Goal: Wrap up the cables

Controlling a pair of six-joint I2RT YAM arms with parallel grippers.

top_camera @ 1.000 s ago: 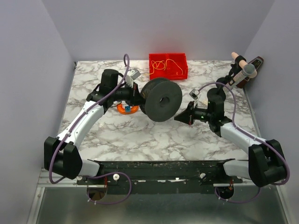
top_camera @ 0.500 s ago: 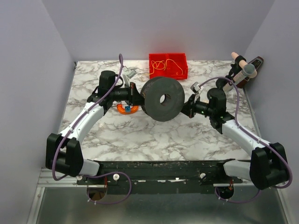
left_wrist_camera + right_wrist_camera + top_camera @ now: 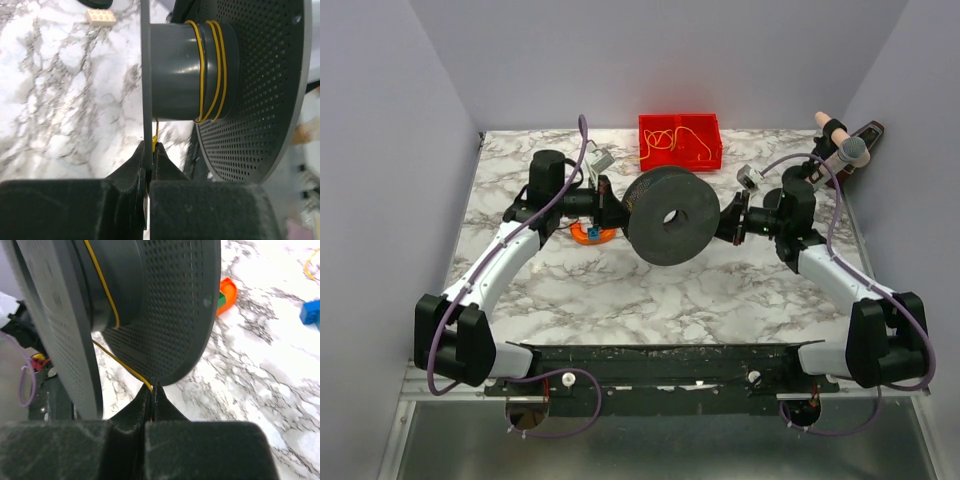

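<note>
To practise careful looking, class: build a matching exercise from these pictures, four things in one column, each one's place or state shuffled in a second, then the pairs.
Things
1. left hand
2. right hand
3. red bin
4. cable

Places or states
A. at the far edge of the table, loose yellow wires inside
B. wound round the hub of the grey spool
C. shut on the spool's thin flange
D. shut on the cable just off the spool

Pairs: 1-C, 2-D, 3-A, 4-B
</note>
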